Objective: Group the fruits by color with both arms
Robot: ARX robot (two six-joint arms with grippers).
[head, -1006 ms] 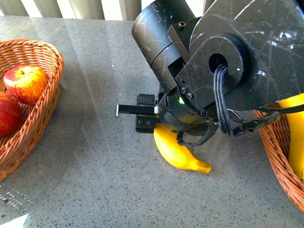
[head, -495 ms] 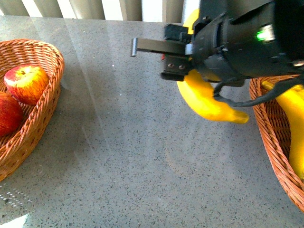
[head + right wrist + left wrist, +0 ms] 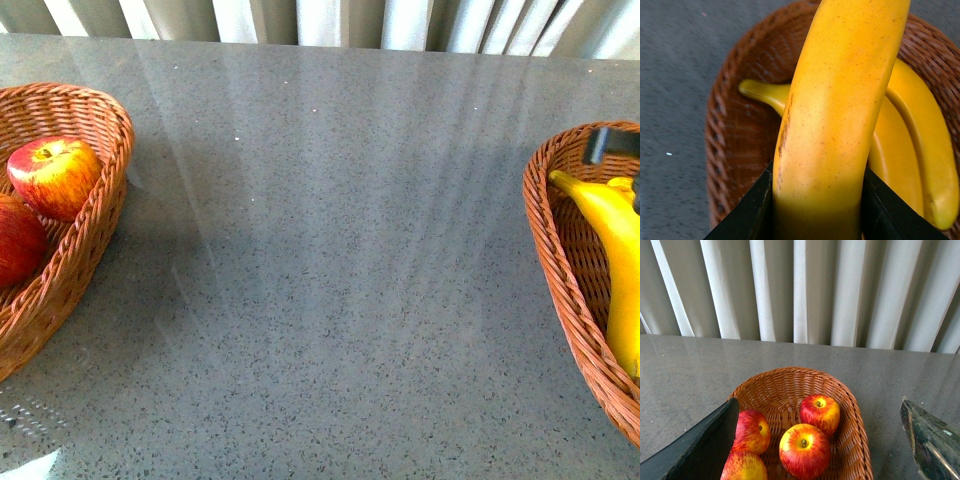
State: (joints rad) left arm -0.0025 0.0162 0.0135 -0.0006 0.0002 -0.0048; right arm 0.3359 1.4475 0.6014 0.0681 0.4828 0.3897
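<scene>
The fruits are nearly all sorted: in the front view two red apples (image 3: 52, 176) lie in the wicker basket on the left (image 3: 95, 250), a banana (image 3: 612, 235) lies in the wicker basket on the right (image 3: 560, 290), and the grey table (image 3: 330, 280) between them carries nothing. A dark bit of the right gripper (image 3: 612, 146) pokes in at the far right edge above that basket. In the left wrist view the left gripper (image 3: 820, 440) hangs over the apple basket (image 3: 850, 405) with its jaws spread wide and nothing between them; four apples (image 3: 804, 450) sit below. In the right wrist view the right gripper (image 3: 817, 210) has its jaws closed against both sides of a banana (image 3: 840, 115), held above the banana basket (image 3: 735, 130), where other bananas (image 3: 910, 145) already lie. The risk I see is in the release: the held banana hangs lengthwise across the basket and looks almost as long as it, so if the jaws open while it is high or off-centre, it could strike the rim or the fruit underneath, tip, and roll out onto the table.
</scene>
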